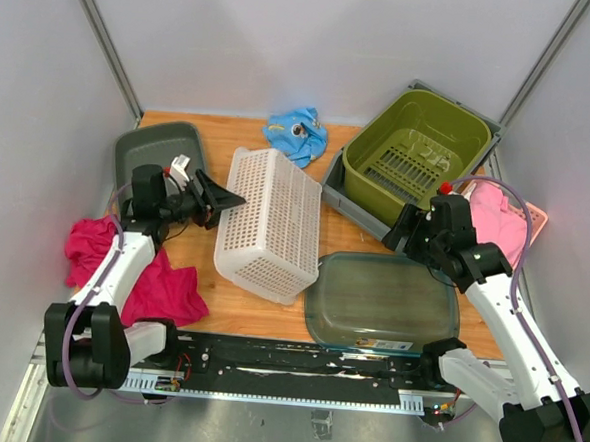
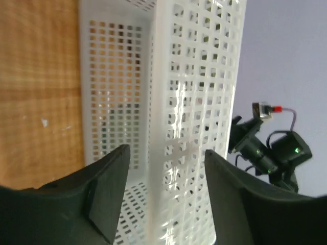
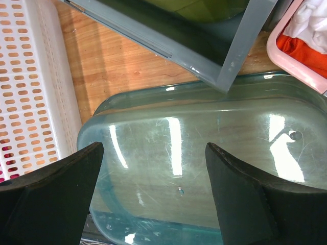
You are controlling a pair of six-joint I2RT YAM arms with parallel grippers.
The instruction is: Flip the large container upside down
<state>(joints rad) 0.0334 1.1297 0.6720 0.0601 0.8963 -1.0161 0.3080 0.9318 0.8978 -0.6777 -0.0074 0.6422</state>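
A: So, where does the white perforated basket sit?

B: Mid-table, tipped up on one long side, its open mouth facing your left arm. The flip looks about half done.

A: And the left tool?

B: Fingers apart, one on each side of the basket's upper wall near the rim. In the wrist view the lattice runs up between them, gripped by neither. Close on that wall before you ask it to carry anything.

A: How do I finish the turn well?

B: Clamp low on the rim, then roll your wrist and pull the top edge over toward your left arm, so the mouth comes down onto the wood. Keep the arc slow; thin plastic like that will likely flex and could slide out.

A: Should the right tool help?

B: It hangs wide apart over the glass dish, holding nothing. That dish lies just beside the basket's far edge, so watch that side.
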